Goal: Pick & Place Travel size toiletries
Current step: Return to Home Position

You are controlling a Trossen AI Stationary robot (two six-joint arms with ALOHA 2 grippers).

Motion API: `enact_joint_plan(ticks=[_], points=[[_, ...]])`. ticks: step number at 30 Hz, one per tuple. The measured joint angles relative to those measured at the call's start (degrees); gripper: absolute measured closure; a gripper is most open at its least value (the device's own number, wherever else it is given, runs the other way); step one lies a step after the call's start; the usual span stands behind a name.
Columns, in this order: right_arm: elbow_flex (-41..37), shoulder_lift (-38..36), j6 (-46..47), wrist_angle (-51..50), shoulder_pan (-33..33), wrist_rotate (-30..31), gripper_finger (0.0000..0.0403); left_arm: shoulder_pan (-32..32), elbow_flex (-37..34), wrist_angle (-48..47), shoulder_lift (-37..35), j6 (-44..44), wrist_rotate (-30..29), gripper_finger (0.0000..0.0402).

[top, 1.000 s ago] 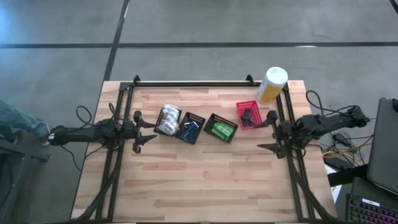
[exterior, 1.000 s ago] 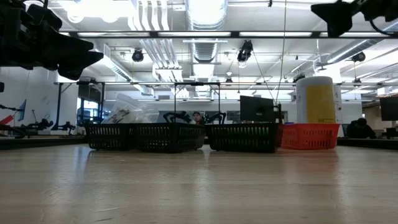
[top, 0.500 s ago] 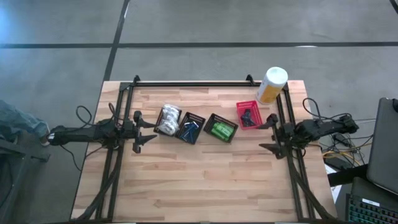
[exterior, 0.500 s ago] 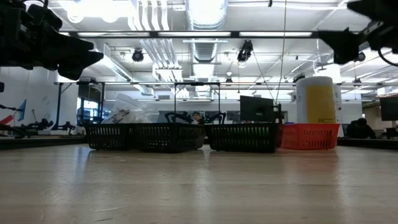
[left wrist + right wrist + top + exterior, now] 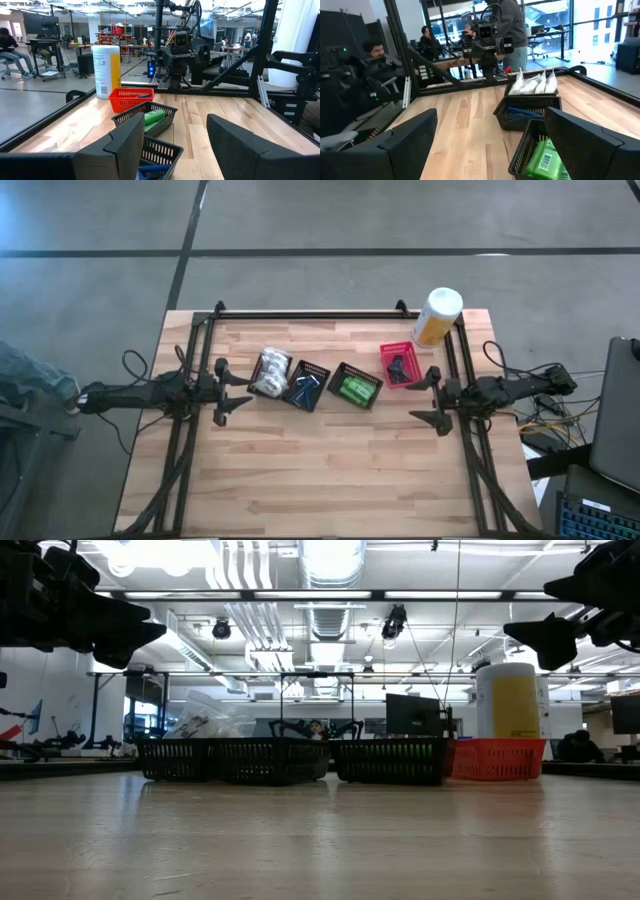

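Toiletries (image 5: 354,389) still in baskets (image 5: 362,372) — right tool (image 5: 424,393) lower

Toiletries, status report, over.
Left gripper open, empty, left edge. Right gripper open, empty, right edge. Toiletries sit in the four baskets. Nothing blocking them.

The right tool (image 5: 426,394) has dropped lower, arm straightened.
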Motion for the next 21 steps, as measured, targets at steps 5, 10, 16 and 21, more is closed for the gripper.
enact_joint_plan(ticks=[5,10,16,21], points=[[0.0,0.0,-0.9,0.0,0.0,0.0,0.0039,0.0,0.0,0.0,0.0,0.0,0.0,0.0181],[0.0,0.0,-1.6,0.0,0.0,0.0,0.0039,0.0,0.0,0.0,0.0,0.0,0.0,0.0181],[0.0,0.0,-1.6,0.0,0.0,-0.1,0.0039,0.0,0.0,0.0,0.0,0.0,0.0,0.0181],[0.0,0.0,-1.4,0.0,0.0,-0.1,0.0039,0.0,0.0,0.0,0.0,0.0,0.0,0.0181]])
